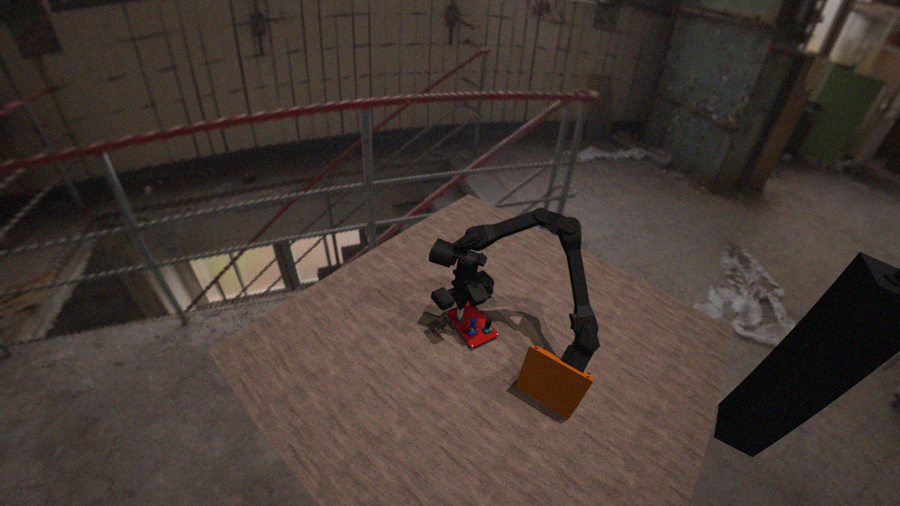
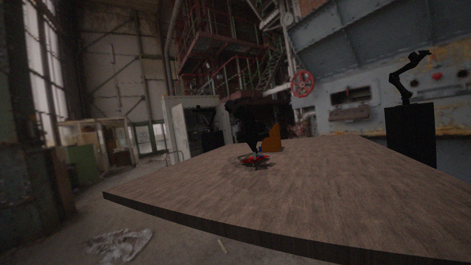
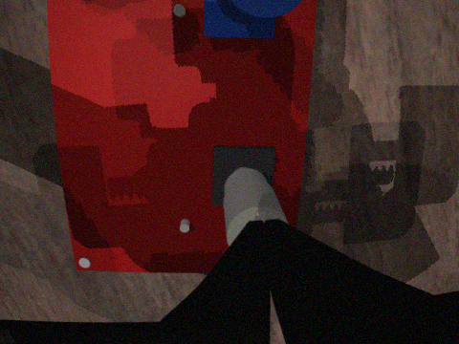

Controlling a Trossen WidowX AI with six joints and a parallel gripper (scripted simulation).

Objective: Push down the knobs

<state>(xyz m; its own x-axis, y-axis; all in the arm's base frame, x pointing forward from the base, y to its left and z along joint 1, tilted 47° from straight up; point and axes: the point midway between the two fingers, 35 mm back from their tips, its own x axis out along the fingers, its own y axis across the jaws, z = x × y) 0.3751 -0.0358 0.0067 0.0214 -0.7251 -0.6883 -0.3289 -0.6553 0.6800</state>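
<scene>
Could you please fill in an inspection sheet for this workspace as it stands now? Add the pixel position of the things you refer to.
Surface: wood-grain table (image 1: pixel 389 403) (image 2: pixel 296 197), shadows across it.
Job's things: red circuit board (image 1: pixel 483 340) (image 2: pixel 247 161) (image 3: pixel 96 57) carrying a grey knob (image 1: pixel 460 313) (image 3: pixel 249 191), a blue knob (image 1: pixel 473 322) (image 2: pixel 260 149) and a black knob (image 1: pixel 488 323); seating unclear.
Clutter: orange block (image 1: pixel 553 382) (image 2: pixel 272 141) by the arm's base.
Gripper: the gripper (image 1: pixel 461 306) (image 2: pixel 254 151) (image 3: pixel 263 235) is shut, tips at the grey knob's top, nothing between them.
Cables: nothing seen.
Surroundings: red-topped railing (image 1: pixel 283 114), black pedestals, one (image 2: pixel 410 135) bearing another arm (image 2: pixel 397 77).
</scene>
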